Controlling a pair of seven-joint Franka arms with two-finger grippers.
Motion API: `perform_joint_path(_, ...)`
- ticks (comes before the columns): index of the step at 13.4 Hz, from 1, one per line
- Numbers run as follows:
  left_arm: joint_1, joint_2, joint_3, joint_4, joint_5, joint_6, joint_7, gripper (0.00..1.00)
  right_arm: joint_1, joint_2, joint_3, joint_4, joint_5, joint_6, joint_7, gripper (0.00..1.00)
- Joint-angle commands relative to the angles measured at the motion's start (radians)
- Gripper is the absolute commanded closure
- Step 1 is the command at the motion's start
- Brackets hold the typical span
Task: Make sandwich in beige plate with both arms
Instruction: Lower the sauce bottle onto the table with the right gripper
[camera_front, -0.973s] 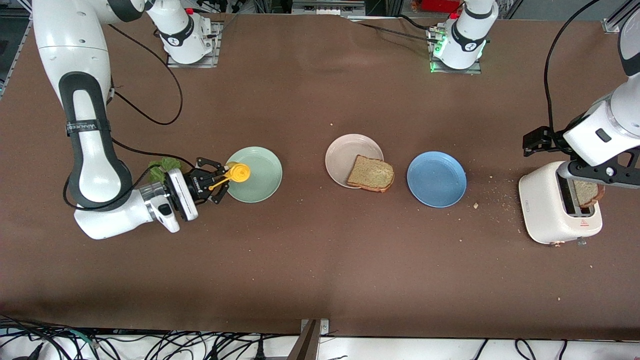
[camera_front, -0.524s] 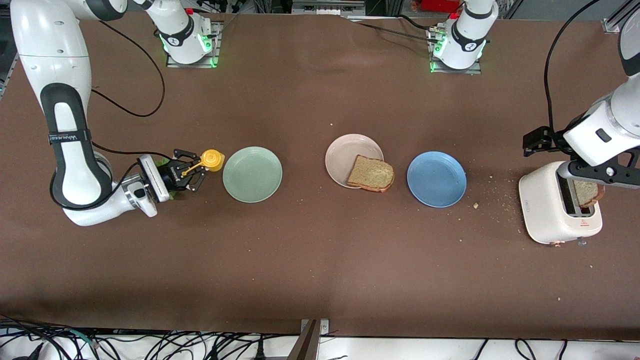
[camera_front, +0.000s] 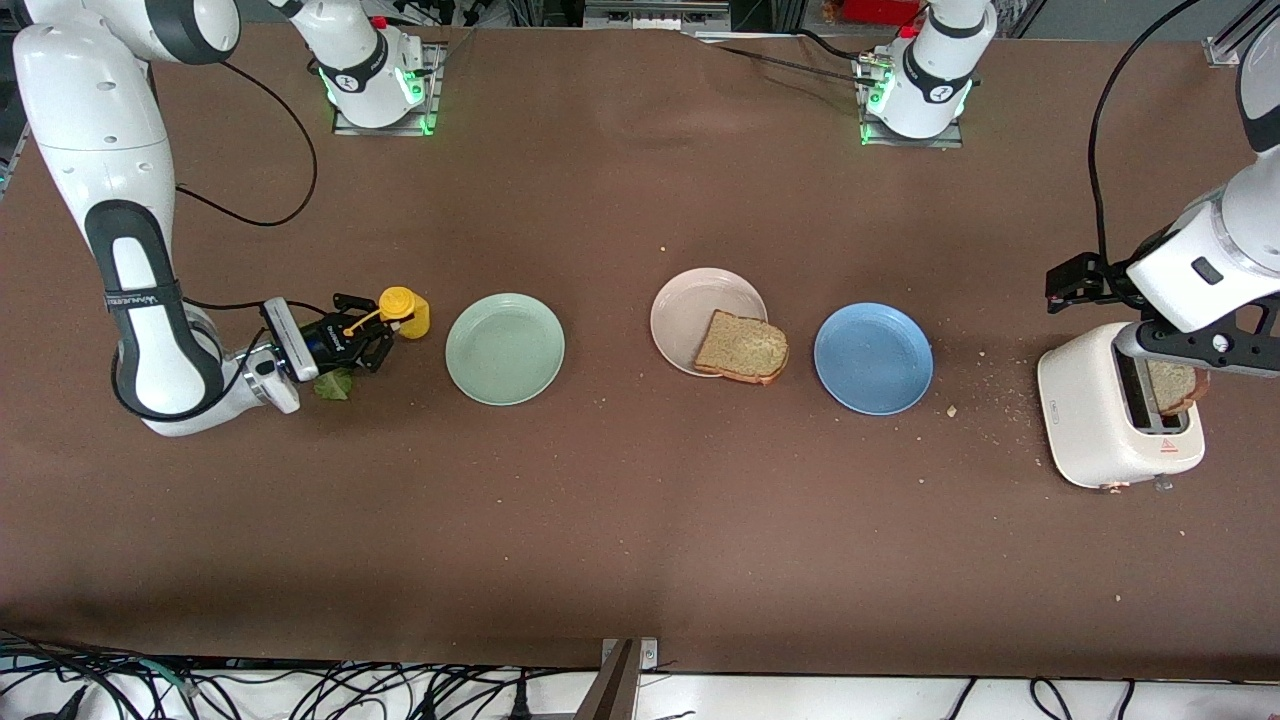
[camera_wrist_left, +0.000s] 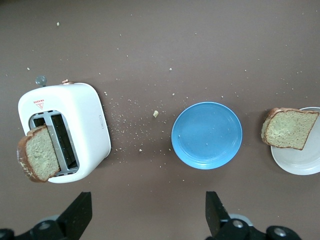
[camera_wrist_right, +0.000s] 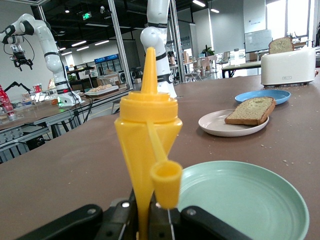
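The beige plate (camera_front: 690, 305) sits mid-table with one brown bread slice (camera_front: 742, 346) lying across its rim nearest the blue plate. A second slice (camera_front: 1172, 385) sticks up out of the white toaster (camera_front: 1100, 410). My left gripper (camera_front: 1185, 352) hangs open over the toaster, holding nothing; its wrist view shows its fingertips (camera_wrist_left: 80, 212) wide apart. My right gripper (camera_front: 362, 330) is shut on a yellow squeeze bottle (camera_front: 405, 310) beside the mint-green plate (camera_front: 505, 349). The green lettuce leaf (camera_front: 333, 384) peeks out from under that gripper.
A blue plate (camera_front: 873, 358) lies between the beige plate and the toaster. Crumbs are scattered on the brown table round the toaster. The bottle's open cap (camera_wrist_right: 166, 182) dangles on its strap.
My right arm has drawn the yellow bottle back from over the mint-green plate toward its own end of the table, uncovering part of the lettuce. The left arm has stayed still.
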Motion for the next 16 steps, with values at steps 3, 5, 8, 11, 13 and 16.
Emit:
perform_joint_path(3,0.006,-0.014,-0.004,0.000,0.018,-0.013,-0.007,0.00,-0.039,0.063,0.016,0.010,-0.007,-0.025,-0.094,1.00)
perform_joint_path(5,0.007,-0.014,-0.004,0.000,0.018,-0.013,-0.007,0.00,-0.039,0.072,0.017,0.022,-0.006,-0.021,-0.111,1.00)
perform_joint_path(8,0.006,-0.014,-0.004,0.000,0.018,-0.013,-0.007,0.00,-0.042,0.140,0.017,0.100,-0.009,-0.022,-0.146,1.00)
perform_joint_path(11,0.007,-0.014,-0.004,0.000,0.018,-0.013,-0.007,0.00,-0.049,0.132,0.013,0.103,-0.026,-0.022,-0.125,0.82)
perform_joint_path(13,0.007,-0.014,-0.004,0.000,0.018,-0.013,-0.007,0.00,-0.049,0.129,0.011,0.105,-0.026,-0.025,-0.070,0.01)
perform_joint_path(16,0.007,-0.014,-0.004,0.000,0.018,-0.013,-0.007,0.00,-0.047,0.120,0.011,0.204,-0.099,-0.033,-0.022,0.00)
